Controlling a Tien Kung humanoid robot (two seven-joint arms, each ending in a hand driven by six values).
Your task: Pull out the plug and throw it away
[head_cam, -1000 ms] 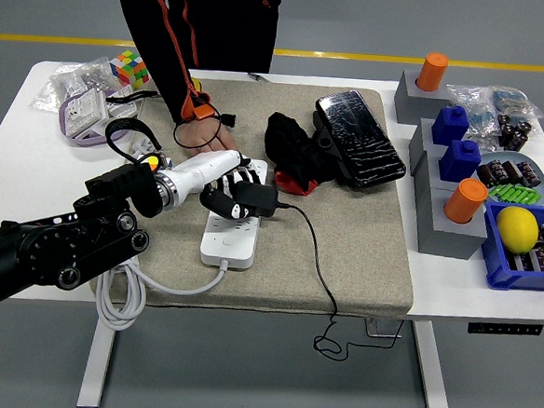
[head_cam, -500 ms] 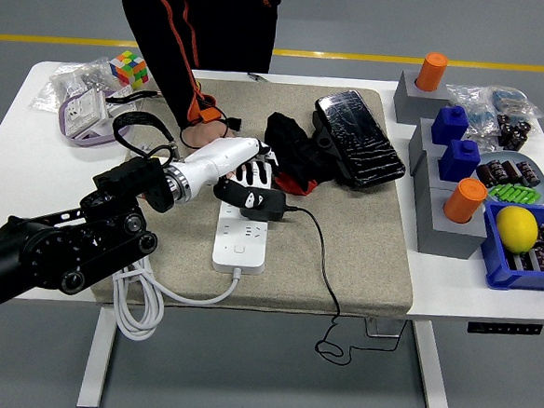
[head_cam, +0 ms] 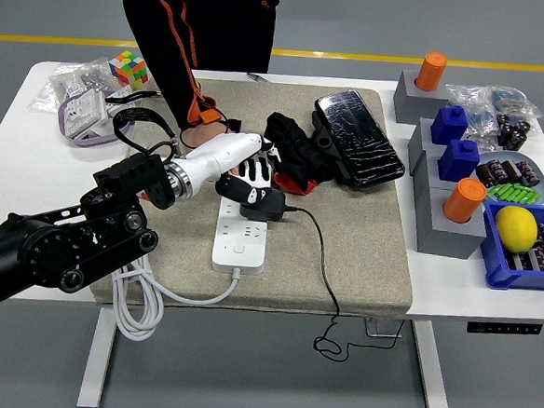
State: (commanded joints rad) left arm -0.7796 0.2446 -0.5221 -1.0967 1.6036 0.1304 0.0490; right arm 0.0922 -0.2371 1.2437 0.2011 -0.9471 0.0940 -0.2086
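A white power strip (head_cam: 241,235) lies on the beige mat (head_cam: 363,238), its white cable looping off the table's near left. A black plug adapter (head_cam: 264,202) sits at the strip's far end, its black cord trailing right and over the front edge. My left hand (head_cam: 246,177) comes in from the left with its fingers curled over the adapter. A person's hand (head_cam: 198,135) rests on the mat just behind my hand, near the strip's far end. My right arm is out of view.
A black pouch (head_cam: 359,140) and black-and-red cloth (head_cam: 294,154) lie on the mat behind. Grey blocks with orange and blue pegs (head_cam: 447,170) and a blue bin (head_cam: 530,245) stand right. Plastic bags and a colour cube (head_cam: 129,66) sit far left.
The power strip has slid to the right with my hand on the adapter. My left arm has reached further in; the person's hand drew back slightly.
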